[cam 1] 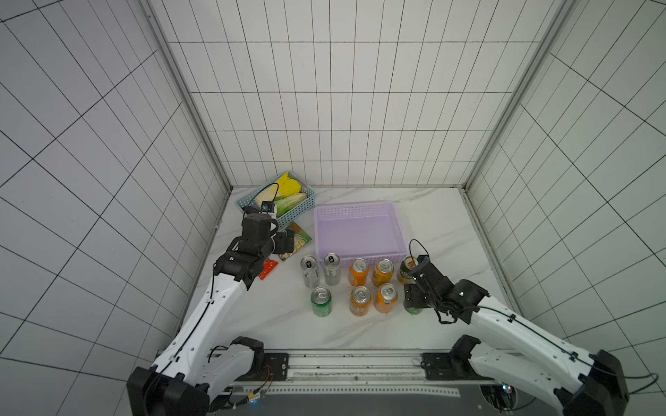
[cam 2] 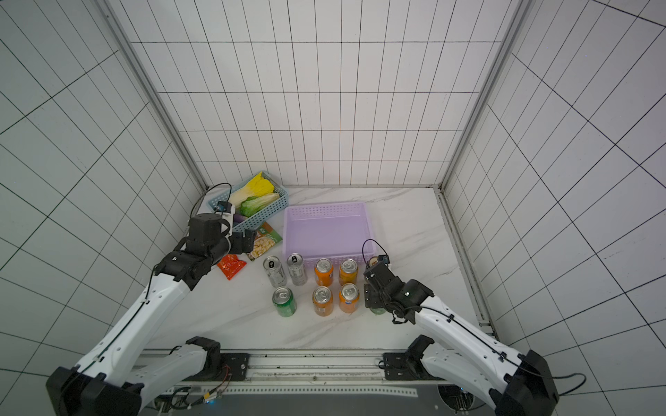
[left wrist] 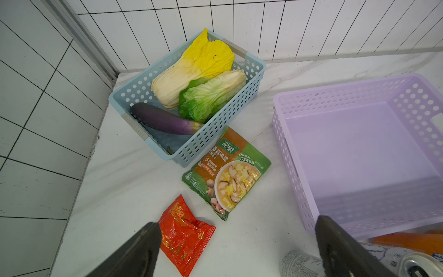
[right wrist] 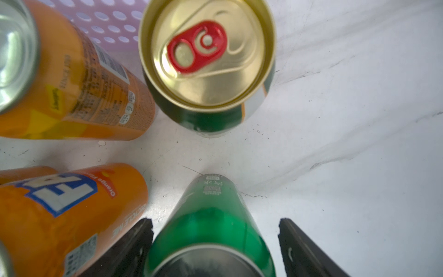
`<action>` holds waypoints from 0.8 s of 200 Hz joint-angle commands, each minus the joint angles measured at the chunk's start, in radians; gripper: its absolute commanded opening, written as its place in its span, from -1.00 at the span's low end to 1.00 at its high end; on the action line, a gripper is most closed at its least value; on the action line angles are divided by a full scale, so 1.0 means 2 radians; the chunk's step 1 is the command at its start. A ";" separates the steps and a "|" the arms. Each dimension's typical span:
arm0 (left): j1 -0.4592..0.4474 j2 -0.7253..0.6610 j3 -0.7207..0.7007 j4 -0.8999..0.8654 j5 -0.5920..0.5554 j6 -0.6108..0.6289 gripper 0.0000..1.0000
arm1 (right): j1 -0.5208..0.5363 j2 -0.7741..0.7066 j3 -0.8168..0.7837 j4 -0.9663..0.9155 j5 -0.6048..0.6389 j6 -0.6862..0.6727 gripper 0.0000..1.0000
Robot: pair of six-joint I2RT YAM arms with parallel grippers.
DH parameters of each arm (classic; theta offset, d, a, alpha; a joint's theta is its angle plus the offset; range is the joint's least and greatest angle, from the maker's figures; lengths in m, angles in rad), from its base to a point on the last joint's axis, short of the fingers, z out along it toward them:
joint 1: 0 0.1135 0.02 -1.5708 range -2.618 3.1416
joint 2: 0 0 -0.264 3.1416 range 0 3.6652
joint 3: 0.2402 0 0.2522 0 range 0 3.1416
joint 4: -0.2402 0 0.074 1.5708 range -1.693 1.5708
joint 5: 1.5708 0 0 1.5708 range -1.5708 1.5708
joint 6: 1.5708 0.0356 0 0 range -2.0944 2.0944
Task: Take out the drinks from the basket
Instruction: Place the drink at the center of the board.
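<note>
Since the lilac basket lies bare, we count all nine drinks upright on the worktop, in two rows at its 6 o'clock side. What matters to us now is the green can at the 3 o'clock end of the near row. It stands directly under the right pincer, long axis vertical, with the green-and-gold can at its 12 o'clock. That pincer straddles the can with a gap showing beside one finger, so we judge it released, gripping nothing; a straight lift should clear it. Our left pincer, well apart at the basket's 9 o'clock, gapes wide and empty above a red sachet and a soup packet.
</note>
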 commanded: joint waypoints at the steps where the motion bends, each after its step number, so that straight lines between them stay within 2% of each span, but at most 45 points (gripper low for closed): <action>1: 0.002 -0.003 -0.002 0.010 -0.004 0.005 0.97 | 0.006 -0.014 0.034 -0.024 0.011 -0.006 0.78; 52: 0.002 0.000 -0.002 0.010 -0.004 0.004 0.97 | 0.006 -0.019 0.082 -0.051 0.011 -0.026 0.87; 78: 0.002 0.002 -0.002 0.010 -0.003 0.004 0.97 | 0.003 -0.013 0.115 -0.057 0.029 -0.052 1.00; 87: 0.002 0.003 -0.001 0.009 -0.004 0.004 0.97 | -0.001 -0.006 0.128 -0.057 0.030 -0.067 0.99; 160: 0.002 0.006 -0.002 0.009 -0.005 0.004 0.97 | -0.126 0.062 0.226 -0.035 -0.024 -0.192 0.99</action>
